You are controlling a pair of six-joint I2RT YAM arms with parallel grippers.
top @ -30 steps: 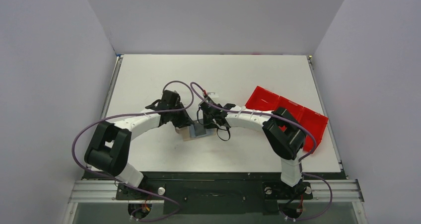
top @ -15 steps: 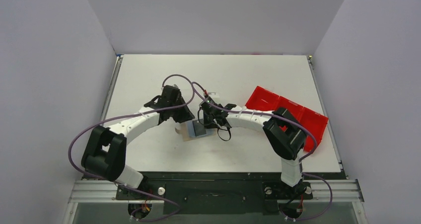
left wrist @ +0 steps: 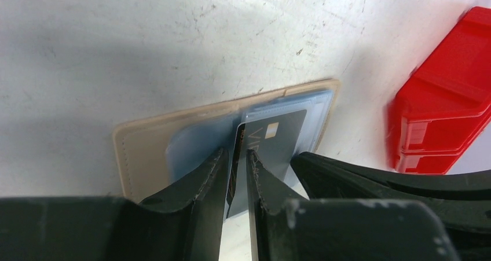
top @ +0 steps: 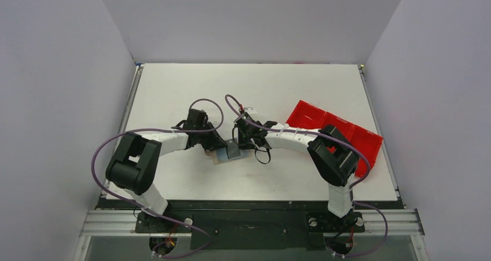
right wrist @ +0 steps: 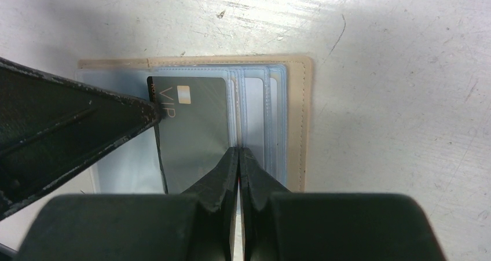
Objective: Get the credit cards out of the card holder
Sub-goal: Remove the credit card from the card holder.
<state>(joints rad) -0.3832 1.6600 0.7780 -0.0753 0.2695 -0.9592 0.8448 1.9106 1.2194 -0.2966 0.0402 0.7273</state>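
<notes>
— The jaws?
— Left gripper [left wrist: 236,174] holds its jaws slightly apart at one dark grey VIP card's edge. Right gripper [right wrist: 238,168], jaws pressed together, presses down on the pale blue card sleeves [right wrist: 260,116].
— Count?
— One open tan-brown card holder [right wrist: 298,122] flat on the white desk [right wrist: 376,70]; one red plastic tray [left wrist: 446,122] nearby.

Looking down from above and behind both arm bases, taking in the whole worktop [top: 173,87]. Peering close along each wrist's own fingers, left facing right, right facing away. Sharing the open card holder [left wrist: 145,142] and its dark card [right wrist: 194,131].
</notes>
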